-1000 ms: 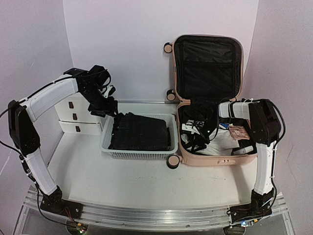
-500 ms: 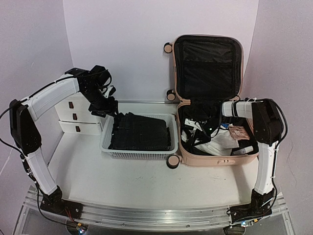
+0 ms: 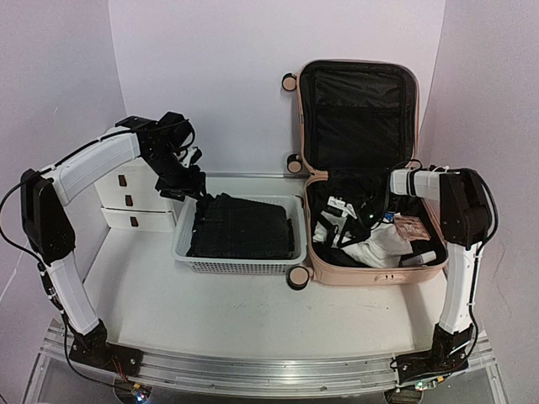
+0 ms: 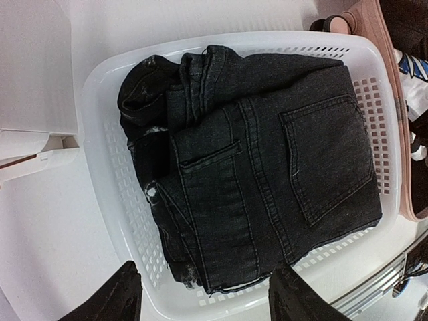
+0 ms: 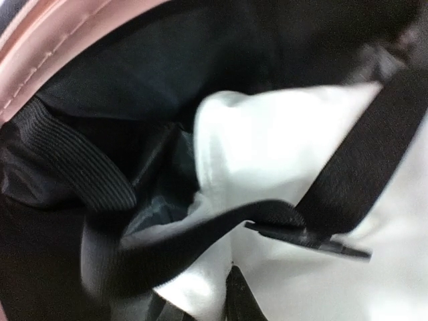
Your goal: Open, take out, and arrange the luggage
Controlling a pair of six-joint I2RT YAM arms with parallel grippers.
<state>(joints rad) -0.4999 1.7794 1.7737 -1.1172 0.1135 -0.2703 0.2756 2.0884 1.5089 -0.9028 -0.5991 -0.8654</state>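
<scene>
Deep in the luggage (image 3: 375,276), centre right, I cannot tell whether my right jaws pinch white cloth (image 5: 267,147) or black strap (image 5: 361,170); a snagged strap could drag everything. Left jaws hang spread.

Right gripper (image 3: 369,210) obscured inside luggage (image 3: 362,276)

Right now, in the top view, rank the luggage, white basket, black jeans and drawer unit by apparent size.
1. luggage, lid up
2. white basket
3. black jeans, inside the basket
4. drawer unit, though the left arm hides part, so this place is unsure
</scene>
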